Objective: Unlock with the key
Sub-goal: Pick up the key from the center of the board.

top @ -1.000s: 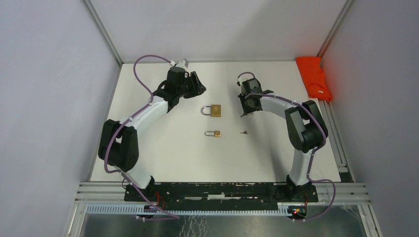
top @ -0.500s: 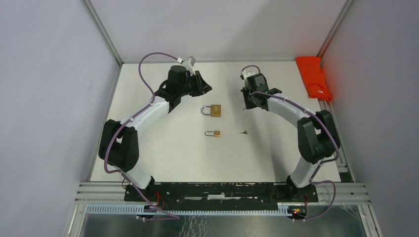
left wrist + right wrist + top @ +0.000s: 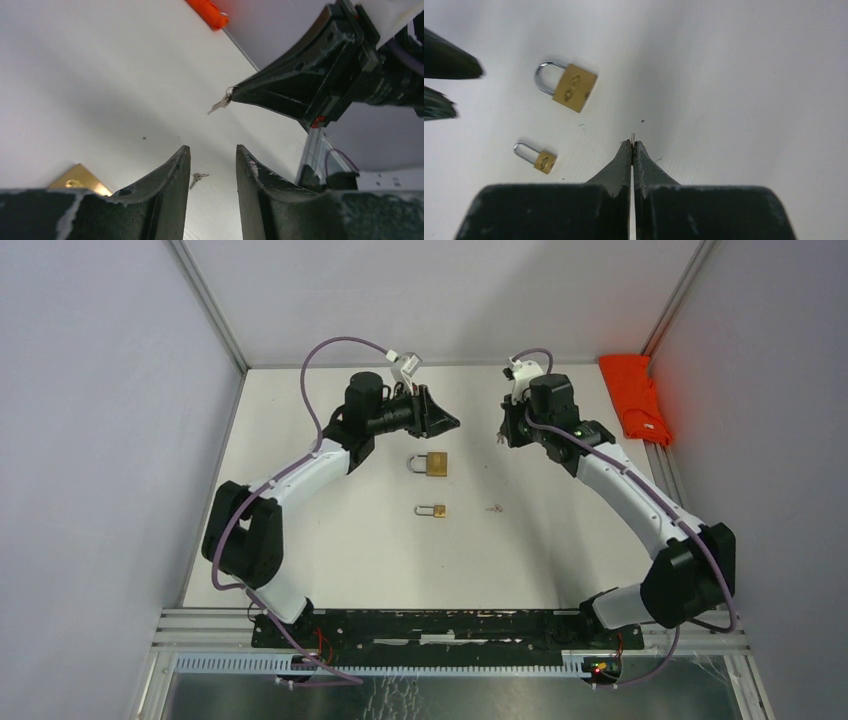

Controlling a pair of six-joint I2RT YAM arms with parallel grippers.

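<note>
My right gripper [image 3: 632, 144] is shut on a small silver key [image 3: 220, 104], which sticks out of its tips; from the right wrist only the key's thin edge [image 3: 632, 136] shows. It hangs above the table, right of the large brass padlock [image 3: 432, 464]. A small brass padlock [image 3: 434, 510] lies nearer the arms. A second key [image 3: 492, 507] lies flat on the table to its right. Facing the right gripper [image 3: 507, 430] from the left, my left gripper [image 3: 440, 423] stands open and empty above the large padlock.
An orange cloth [image 3: 637, 395] lies at the table's back right corner by the metal frame rail [image 3: 680, 510]. White walls close in the left, back and right sides. The left gripper's fingertips [image 3: 444, 65] reach into the right wrist view at the left edge.
My right gripper has closed on a key and risen off the table. The left gripper has moved right toward it, its jaws narrowing.
</note>
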